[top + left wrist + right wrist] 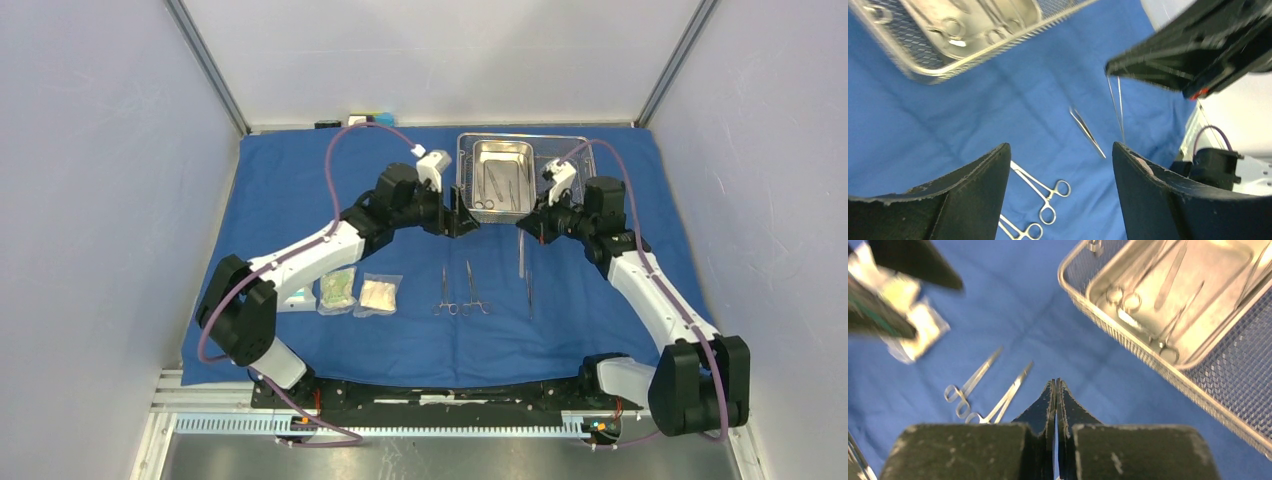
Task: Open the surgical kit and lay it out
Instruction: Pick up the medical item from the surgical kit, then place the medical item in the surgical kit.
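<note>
Cloth (300, 180): one, blue
Mesh tray (1074, 296): one, ahead and right of right fingers (1040, 412); pan (1218, 260) inside it: one
Instruments in pan: at least four, overlapping, exact count unclear
Ring-handled clamps (973, 382): two, side by side on cloth, ahead and left of right fingers
Tweezers: two; one (1120, 120) pinched between right fingers, other (1088, 132) flat on cloth, ahead of gap between left fingers (973, 195)
Packets (338, 291): three, in row, far left of right fingers

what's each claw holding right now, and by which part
The right claw is shut on a slim tweezer-like instrument, pinching its upper end so it hangs down over the cloth. The left claw is open and holds nothing.
</note>
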`<act>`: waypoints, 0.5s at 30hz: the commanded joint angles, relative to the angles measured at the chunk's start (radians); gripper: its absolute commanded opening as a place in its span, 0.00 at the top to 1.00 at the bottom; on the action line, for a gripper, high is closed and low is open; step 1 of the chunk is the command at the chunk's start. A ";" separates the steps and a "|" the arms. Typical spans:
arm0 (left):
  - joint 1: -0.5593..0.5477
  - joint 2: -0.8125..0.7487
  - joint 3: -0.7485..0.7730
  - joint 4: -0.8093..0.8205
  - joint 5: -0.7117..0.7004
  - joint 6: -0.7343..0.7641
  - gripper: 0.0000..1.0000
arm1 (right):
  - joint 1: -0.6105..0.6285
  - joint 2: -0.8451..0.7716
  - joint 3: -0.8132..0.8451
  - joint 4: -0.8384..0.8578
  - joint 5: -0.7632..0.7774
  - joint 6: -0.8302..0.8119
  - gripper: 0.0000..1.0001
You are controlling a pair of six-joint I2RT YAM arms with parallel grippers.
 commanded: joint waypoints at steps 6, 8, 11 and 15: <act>-0.162 0.139 0.153 0.007 0.029 0.013 0.21 | -0.003 -0.023 0.013 0.382 -0.041 0.444 1.00; -0.180 0.174 0.190 -0.002 0.046 -0.011 0.25 | -0.003 -0.023 0.003 0.398 -0.048 0.464 1.00; -0.191 0.205 0.224 -0.004 0.052 -0.025 0.30 | -0.004 -0.029 -0.015 0.390 -0.051 0.456 1.00; -0.194 0.237 0.262 -0.042 0.025 -0.027 0.37 | -0.003 -0.034 -0.050 0.384 -0.069 0.450 1.00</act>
